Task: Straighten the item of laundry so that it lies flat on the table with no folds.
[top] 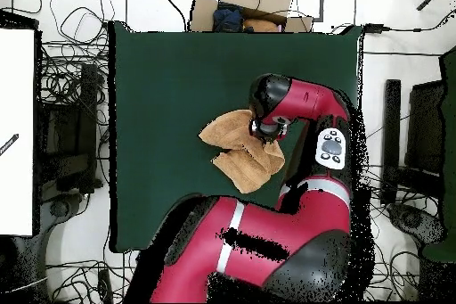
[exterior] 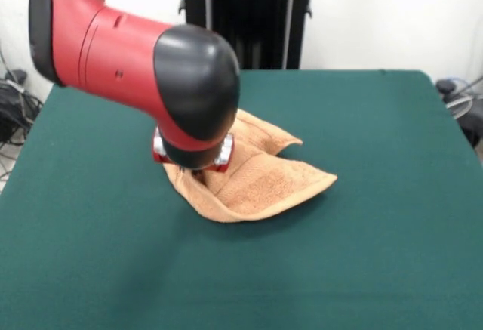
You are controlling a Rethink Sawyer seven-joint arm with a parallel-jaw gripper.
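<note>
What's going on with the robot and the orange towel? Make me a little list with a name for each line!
Towel: small peach-orange terry-cloth towel, bunched and folded over itself, not flat
Table: large dark green cloth-covered table, towel lies near its middle
Arm: red and black robot arm, bent low over the towel's edge
Claw: claw is right at the towel, partly hidden under the arm's wrist, so open or shut cannot be told
Job status: folds remain, straightening not done

Glossy red arm [exterior: 106,47] — rounded black joint caps
</note>
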